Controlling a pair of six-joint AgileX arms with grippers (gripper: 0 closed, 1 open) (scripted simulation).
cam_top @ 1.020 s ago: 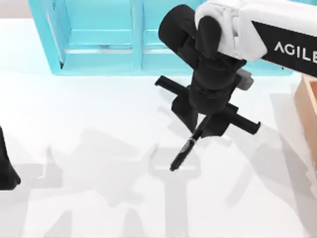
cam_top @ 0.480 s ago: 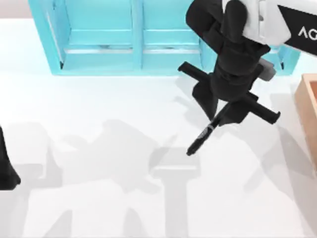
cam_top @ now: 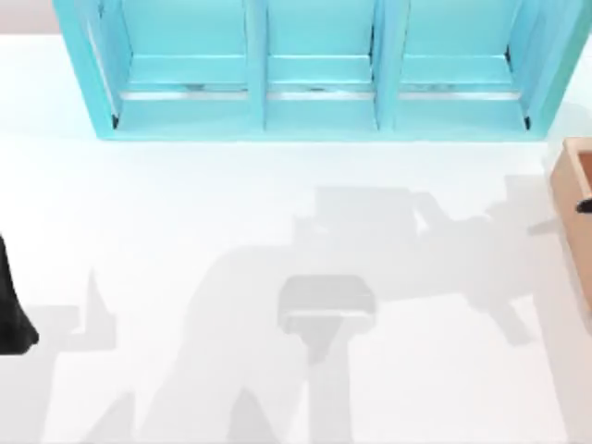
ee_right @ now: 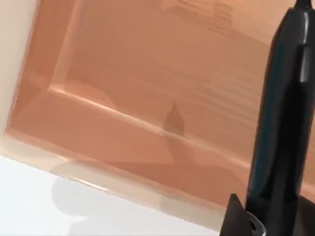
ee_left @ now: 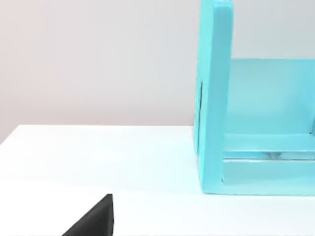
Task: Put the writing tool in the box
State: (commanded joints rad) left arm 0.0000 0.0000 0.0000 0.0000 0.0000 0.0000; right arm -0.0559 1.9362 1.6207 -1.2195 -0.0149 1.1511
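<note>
Tan wood lies beneath our right gripper (ee_right: 263,222): the floor and thick walls of the box (ee_right: 123,88) spread out directly below it in the right wrist view. The right gripper holds the pen (ee_right: 278,108). The black barrel runs out from between the jaws, with one dark finger (ee_right: 237,216) touching it at the held end. The barrel hangs over the inside of the box, clear of the floor. The pen's small shadow (ee_right: 173,120) falls on the floor near the inner corner line, apart from the barrel. The near wall of the box lies between the gripper and the white table (ee_right: 44,206).

From above, the box (cam_top: 566,199) sits at the right edge of the table (cam_top: 277,213). A small dark tip (cam_top: 585,205) shows over the box opening; we cannot tell whether it belongs to the pen or to the gripper.

A turquoise shelf (cam_top: 314,102) with open compartments stands along the far side of the table, well apart from the pen.

Our left arm (cam_top: 11,305) is parked at the left edge of the table, far from the box. We cannot tell its grip state. Its wrist view faces the end panel of the shelf (ee_left: 214,98) across bare table.
</note>
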